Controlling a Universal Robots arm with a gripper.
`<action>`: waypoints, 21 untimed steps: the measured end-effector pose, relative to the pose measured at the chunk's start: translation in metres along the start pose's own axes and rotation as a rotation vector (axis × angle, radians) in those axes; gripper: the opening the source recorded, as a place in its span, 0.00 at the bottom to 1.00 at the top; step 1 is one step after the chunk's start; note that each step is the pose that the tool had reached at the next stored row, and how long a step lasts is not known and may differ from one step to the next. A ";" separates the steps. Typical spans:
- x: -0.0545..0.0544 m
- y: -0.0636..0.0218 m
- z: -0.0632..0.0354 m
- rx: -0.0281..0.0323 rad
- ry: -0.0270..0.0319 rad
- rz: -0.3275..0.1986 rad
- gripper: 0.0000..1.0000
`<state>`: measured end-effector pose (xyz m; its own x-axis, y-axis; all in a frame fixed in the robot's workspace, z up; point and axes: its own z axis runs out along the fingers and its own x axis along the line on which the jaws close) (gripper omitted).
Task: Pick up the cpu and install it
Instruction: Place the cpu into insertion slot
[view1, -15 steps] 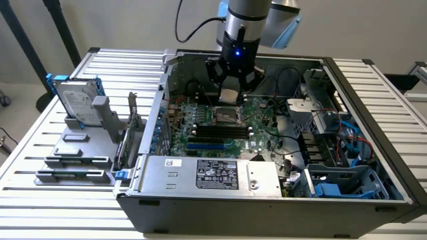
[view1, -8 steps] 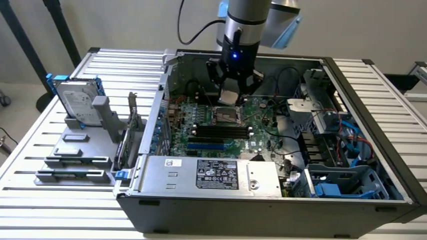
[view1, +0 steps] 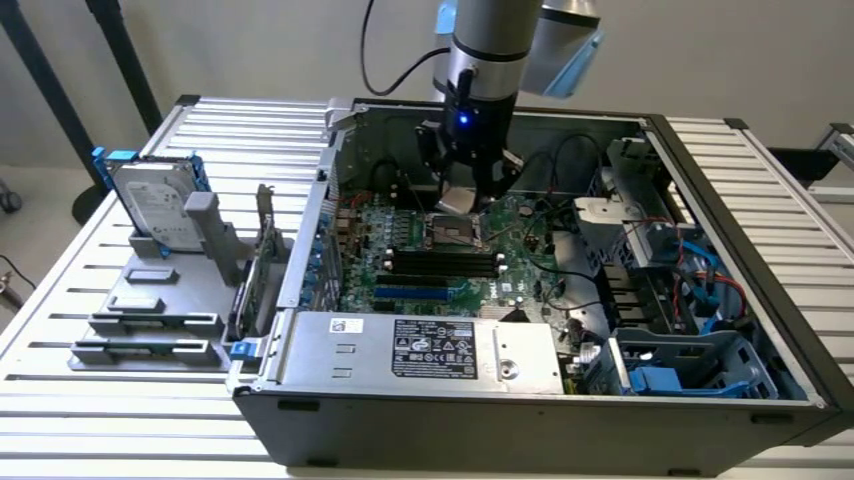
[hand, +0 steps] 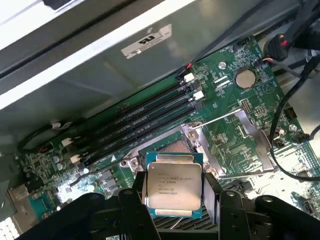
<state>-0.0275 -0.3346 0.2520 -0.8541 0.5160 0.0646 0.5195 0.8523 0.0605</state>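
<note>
We see the open computer case (view1: 747, 210) enclosing the socket (view1: 451, 232), which sits on the green motherboard (view1: 521, 225). The memory slots (view1: 447, 262) lie just beside the socket. The gripper (view1: 461, 198) hangs above the socket, apart from it, and its fingers (hand: 131, 210) are clamped on two opposite edges of the cpu (hand: 173, 184). The cpu is held flat over the socket, a little off its centre and not yet seated, with its printed silver lid facing the wrist camera. We judge the chip light and rigid but delicate. The smooth metal lid could slip, and the underside contacts should stay untouched. That makes the edges the right place to hold it, with only a modest squeeze.
</note>
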 end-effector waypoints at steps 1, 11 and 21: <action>0.000 -0.0001 0.0013 -0.0012 -0.0011 0.018 0.54; -0.001 -0.0009 0.0147 -0.0130 -0.0121 0.199 0.54; -0.002 -0.0015 0.0244 -0.0243 -0.0231 0.380 0.54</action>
<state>-0.0276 -0.3346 0.2276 -0.6010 0.7967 0.0645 0.7992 0.5980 0.0601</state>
